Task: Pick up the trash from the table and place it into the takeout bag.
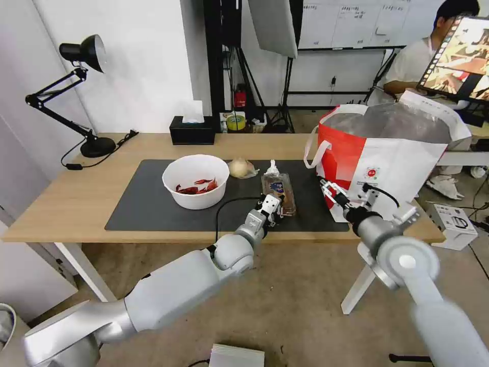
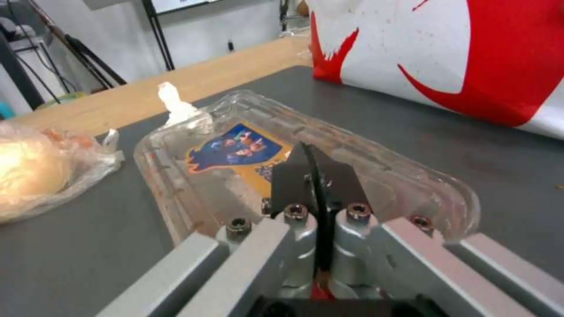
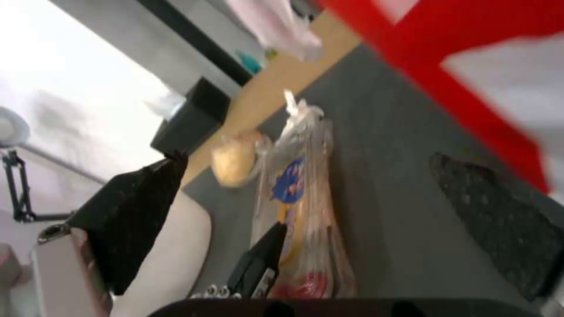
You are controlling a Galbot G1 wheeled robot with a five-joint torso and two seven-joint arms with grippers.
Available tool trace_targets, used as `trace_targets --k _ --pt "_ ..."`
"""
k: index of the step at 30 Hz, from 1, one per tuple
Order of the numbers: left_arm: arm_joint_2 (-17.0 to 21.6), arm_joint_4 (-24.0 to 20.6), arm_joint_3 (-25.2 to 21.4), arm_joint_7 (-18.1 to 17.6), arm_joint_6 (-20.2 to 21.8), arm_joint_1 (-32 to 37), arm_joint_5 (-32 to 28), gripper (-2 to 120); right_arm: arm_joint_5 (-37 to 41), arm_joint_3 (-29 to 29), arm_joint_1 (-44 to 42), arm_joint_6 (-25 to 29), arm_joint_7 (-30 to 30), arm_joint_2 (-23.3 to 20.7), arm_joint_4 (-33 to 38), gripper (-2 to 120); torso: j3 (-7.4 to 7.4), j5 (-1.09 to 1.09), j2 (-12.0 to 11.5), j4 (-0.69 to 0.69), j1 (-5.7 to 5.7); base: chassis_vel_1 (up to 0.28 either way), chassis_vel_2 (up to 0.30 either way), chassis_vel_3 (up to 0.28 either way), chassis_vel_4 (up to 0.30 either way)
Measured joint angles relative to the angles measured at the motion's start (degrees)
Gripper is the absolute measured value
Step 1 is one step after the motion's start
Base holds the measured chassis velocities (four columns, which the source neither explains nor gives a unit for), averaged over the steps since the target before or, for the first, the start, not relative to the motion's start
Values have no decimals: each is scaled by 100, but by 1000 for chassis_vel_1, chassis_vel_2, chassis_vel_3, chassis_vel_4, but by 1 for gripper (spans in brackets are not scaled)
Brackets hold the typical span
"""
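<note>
Left claw (image 1: 272, 205) pinched shut on clear tray (image 1: 279, 189) near edge; right claw (image 1: 331, 191) open beside takeout bag (image 1: 392, 163). Bowl (image 1: 195, 181) holds red scraps (image 1: 196, 186).

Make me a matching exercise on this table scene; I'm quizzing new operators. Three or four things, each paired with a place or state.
Things:
1. bowl
2. tray
3. wrapped ball
4. bag

Places or states:
A. stands at the mat's right end
B. left gripper shut on its near edge
C. holds red scraps
D. lies between bowl and tray

Pairs: 1-C, 2-B, 3-D, 4-A
</note>
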Motion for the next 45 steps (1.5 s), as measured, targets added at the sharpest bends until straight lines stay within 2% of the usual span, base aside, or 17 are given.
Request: trace_targets --k 8,16,41,45 --pt "-21 16 -14 -13 -23 13 -2 0 19 -457 601 -276 147 218 -648 100 0 -1 0 0 0 0 0 0 0" --pt "-12 6 -55 -50 -36 108 10 0 14 -671 999 -422 141 326 -1183 100 0 0 0 0 0 0 0 0 0" --pt "-4 -88 -72 -151 -48 140 -28 0 144 -955 1822 -814 201 664 -2081 100 0 0 -1 0 0 0 0 0 0" --pt "-7 -91 -79 -153 -52 154 -29 0 180 -1043 2010 -1005 201 751 -2257 100 0 0 0 0 0 0 0 0 0"
